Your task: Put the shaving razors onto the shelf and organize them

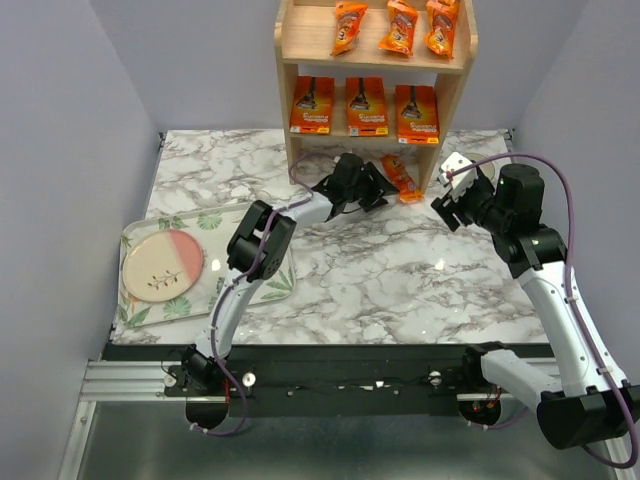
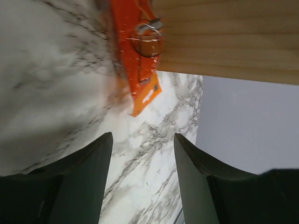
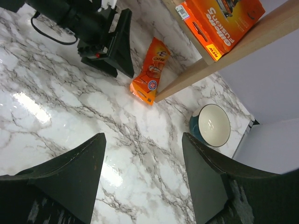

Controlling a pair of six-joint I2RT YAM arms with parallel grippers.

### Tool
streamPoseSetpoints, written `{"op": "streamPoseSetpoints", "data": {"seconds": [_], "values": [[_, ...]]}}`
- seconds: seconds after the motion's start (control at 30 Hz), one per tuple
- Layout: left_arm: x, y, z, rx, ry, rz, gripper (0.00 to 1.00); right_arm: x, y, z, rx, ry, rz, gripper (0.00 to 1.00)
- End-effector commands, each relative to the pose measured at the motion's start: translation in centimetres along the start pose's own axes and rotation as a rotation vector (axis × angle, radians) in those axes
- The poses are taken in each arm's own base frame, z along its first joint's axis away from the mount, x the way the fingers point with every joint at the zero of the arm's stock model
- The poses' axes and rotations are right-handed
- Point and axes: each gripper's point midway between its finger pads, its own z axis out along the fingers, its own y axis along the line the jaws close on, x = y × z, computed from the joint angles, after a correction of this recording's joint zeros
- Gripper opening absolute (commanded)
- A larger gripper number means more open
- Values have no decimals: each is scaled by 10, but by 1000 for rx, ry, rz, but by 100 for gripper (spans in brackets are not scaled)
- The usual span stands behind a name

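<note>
Well behind the left claw [image 2: 142,140] and off to its left, near the arm bases: a leaf-print tray [image 1: 175,305] carrying a pink-and-cream plate [image 1: 162,262]. Jaws spread apart on that left claw above the marble table [image 1: 400,290], nothing gripped. Same at the right claw [image 3: 144,137], off to the other's right: wide open and empty.

Just ahead of the left claw, flat on the marble: one narrow orange razor pack [image 2: 140,70], alongside the foot of the right side panel of the shelf [image 1: 453,95], touching it or nearly so. Readable on the pack: a large "3", with the smaller print too fine to make out.

Ahead of the right claw and past that panel: a bowl [image 3: 214,125], teal outside, cream inside.

Beyond both claws, standing on the lower tier: three wide orange cards [image 1: 366,106], the rightmost marked "Gillette FUSION5". Farthest and highest, on the top tier: three more narrow orange packs [image 1: 400,27], lettering too small to read.
</note>
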Motion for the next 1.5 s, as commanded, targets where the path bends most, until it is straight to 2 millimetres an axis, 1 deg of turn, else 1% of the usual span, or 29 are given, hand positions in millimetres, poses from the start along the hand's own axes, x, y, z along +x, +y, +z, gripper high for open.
{"op": "streamPoseSetpoints", "data": {"seconds": [0.0, 0.07, 0.2, 0.3, 0.4, 0.47, 0.5, 0.57, 0.7, 0.8, 0.9, 0.93, 1.03, 1.3, 1.47], "values": [[7, -12, 19, 56, -34, 58, 64, 2, -6, 3, 31, 4, 10, 74], [13, -8, 24, 47, -27, 60, 64, 4, -6, 2, 36, 6, 8, 74], [10, 1, 30, 16, -32, 42, 62, 7, -5, 2, 44, 10, 11, 74], [4, 5, 34, -16, -52, 15, 61, 9, -5, 1, 50, 13, 17, 74], [-4, 2, 39, -16, -78, 27, 60, 11, -4, 2, 52, 15, 21, 74], [-12, 0, 44, -10, -97, 40, 57, 13, -3, 2, 54, 20, 22, 74], [-15, 0, 45, -5, -102, 47, 53, 16, -1, 3, 53, 24, 23, 74], [-19, -2, 49, 6, -106, 58, 50, 19, -1, 3, 56, 32, 21, 74], [-20, -2, 51, 18, -89, 67, 44, 23, -2, 4, 66, 40, 21, 75], [-19, -3, 51, 8, -75, 63, 43, 23, -2, 6, 67, 43, 19, 75], [-14, 0, 50, -3, -28, 65, 41, 23, -5, 5, 76, 49, 11, 75], [-10, 3, 49, -11, 0, 59, 41, 23, -7, 4, 84, 49, 9, 75], [-7, 6, 48, -16, 25, 60, 41, 23, -7, 3, 88, 49, 5, 75], [-4, 1, 48, 4, 50, 94, 41, 30, -5, 5, 92, 56, -5, 76], [-3, -1, 49, 16, 58, 117, 38, 33, -2, 6, 89, 60, -6, 76]]}}
